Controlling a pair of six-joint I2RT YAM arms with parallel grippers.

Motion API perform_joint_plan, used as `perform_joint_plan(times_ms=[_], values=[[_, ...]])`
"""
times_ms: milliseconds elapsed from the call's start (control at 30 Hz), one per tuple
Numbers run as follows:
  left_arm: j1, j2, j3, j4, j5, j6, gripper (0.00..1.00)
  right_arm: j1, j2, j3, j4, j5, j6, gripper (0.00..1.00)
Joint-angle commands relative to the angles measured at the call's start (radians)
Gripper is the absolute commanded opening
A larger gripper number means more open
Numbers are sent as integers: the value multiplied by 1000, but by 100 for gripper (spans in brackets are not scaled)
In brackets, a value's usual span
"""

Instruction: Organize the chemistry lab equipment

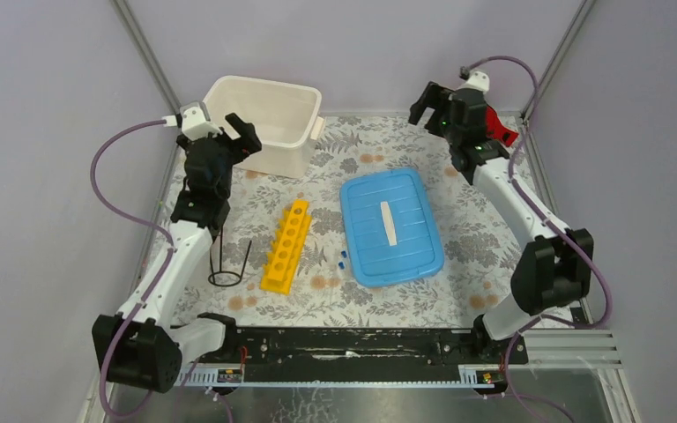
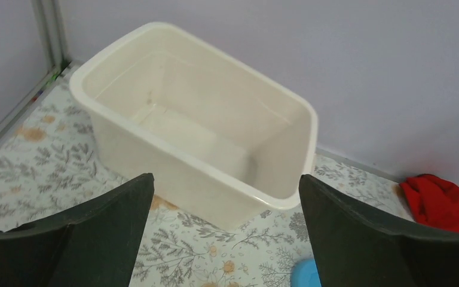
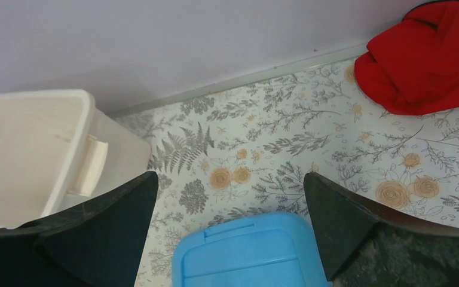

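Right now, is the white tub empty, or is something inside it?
Empty. The left wrist view looks into the white tub and shows only its bare floor; the blue lid lies apart from it.

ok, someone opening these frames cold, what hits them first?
The big blue lid lying flat dead centre, off the white tub, which stands open and empty at the back left. Next, the yellow test-tube rack lying just left of the lid, and the red cloth bunched in the back right corner. The left end effector and right end effector both hang open, holding nothing.
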Motion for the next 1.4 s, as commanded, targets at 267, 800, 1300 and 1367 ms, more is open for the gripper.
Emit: perform_joint_plan(times_ms=[267,800,1300,1367], values=[[25,140,173,-312,-220,-240,99,252,352,447,-157,91,-79,94],[55,149,96,-351,-271,-252,99,400,852,1152,-424,118,72,72],[56,134,43,-327,-264,-294,99,440,964,1231,-405,110,58,70],[56,134,38,-321,-266,-297,99,440,969,1232,-408,112,54,70]])
